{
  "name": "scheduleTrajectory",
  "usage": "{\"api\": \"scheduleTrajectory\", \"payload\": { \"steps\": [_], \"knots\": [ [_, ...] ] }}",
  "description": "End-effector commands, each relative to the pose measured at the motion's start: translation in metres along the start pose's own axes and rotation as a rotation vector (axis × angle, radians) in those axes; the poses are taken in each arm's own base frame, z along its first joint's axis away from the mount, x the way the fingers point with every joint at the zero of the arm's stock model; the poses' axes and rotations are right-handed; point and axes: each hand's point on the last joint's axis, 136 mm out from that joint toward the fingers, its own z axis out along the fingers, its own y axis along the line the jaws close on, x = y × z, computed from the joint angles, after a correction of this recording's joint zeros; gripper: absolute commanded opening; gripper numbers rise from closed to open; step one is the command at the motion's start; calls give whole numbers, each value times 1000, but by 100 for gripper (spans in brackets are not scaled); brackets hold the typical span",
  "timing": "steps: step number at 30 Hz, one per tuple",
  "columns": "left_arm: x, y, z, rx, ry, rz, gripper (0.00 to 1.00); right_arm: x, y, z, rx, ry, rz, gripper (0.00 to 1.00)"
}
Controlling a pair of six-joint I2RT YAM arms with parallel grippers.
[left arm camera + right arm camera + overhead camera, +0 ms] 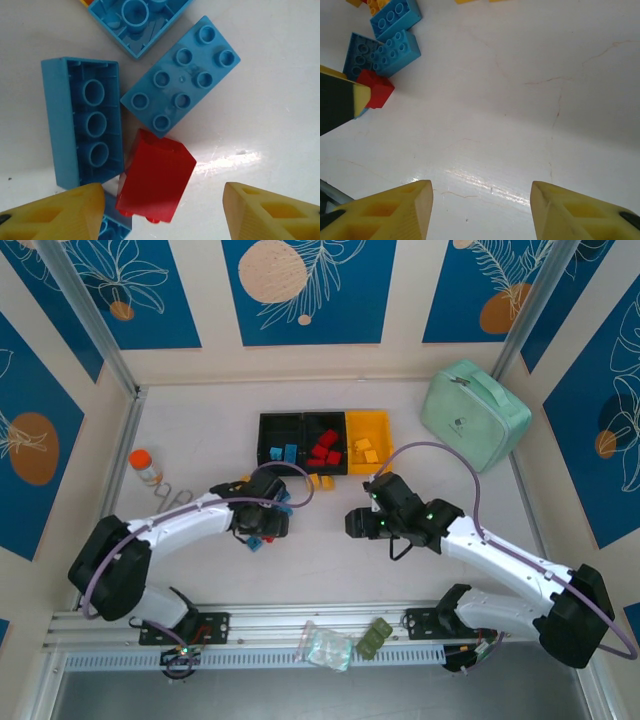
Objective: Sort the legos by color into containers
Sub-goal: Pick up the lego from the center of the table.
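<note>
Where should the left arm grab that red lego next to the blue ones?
Take the red brick from straight above, across its two smooth long sides. The side toward bare table is free; the other sits close to an upturned blue brick, so that narrow gap is probably the tight spot.

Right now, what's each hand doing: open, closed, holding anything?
Left hand: open, nothing gripped; a small red plastic brick lies loose by its fingertips.
Right hand: open, empty, over bare table.

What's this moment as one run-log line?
left end effector: open over red lego | right end effector: open, empty | containers: partly filled
</note>
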Motion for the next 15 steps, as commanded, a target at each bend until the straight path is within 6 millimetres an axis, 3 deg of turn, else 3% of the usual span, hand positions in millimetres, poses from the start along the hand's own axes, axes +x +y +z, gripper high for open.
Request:
{"api": "scheduleTrajectory", "payload": {
  "steps": [1, 12, 15],
  "knots": [
    [-5, -2, 1, -28, -3, 41, 65, 1, 5, 0, -29, -9, 22, 54],
    [0, -9, 16, -79, 39, 88, 51, 5, 1, 8, -26, -4, 51, 53],
    [1, -8, 20, -94, 46, 100, 39, 7, 1, 8, -27, 1, 54, 53]
  ]
}}
